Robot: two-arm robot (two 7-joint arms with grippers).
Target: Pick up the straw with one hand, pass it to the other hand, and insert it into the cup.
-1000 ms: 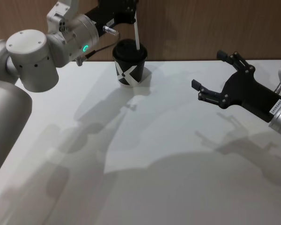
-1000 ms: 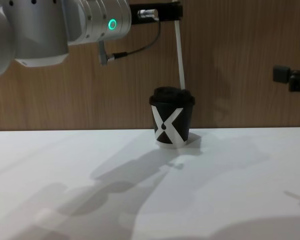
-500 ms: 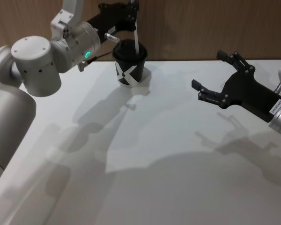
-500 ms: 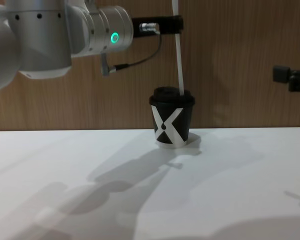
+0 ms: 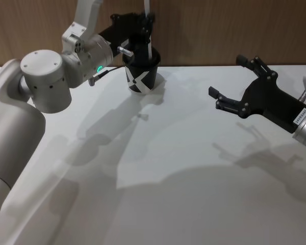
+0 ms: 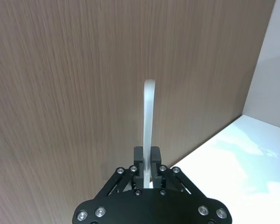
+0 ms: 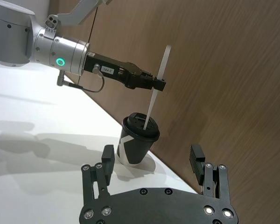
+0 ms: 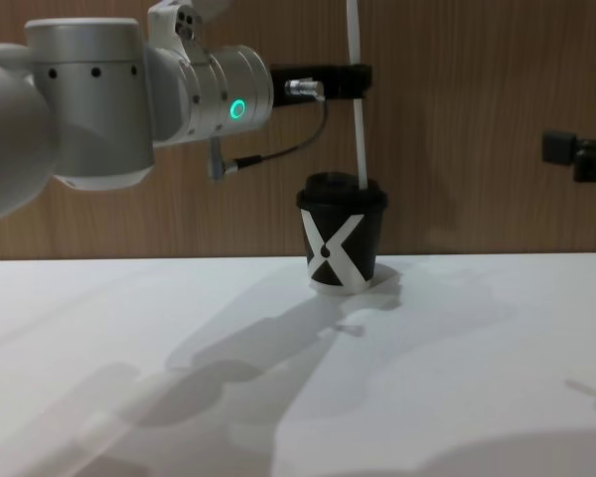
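Straw [image 8: 358, 129], light and easily crushed, I hold mid-shaft in my left pincer [image 7: 157, 85], its tip in the lid of the cup [image 8: 341, 238] near the worktop's [image 8: 477, 378] far edge; right pincer [image 5: 229, 99] hangs open.

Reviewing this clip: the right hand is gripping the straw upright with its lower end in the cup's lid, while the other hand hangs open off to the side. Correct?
Not quite. The left hand grips the straw, as the right wrist view shows; its lower end is in the lid of the cup. The right hand hangs open off to the side.
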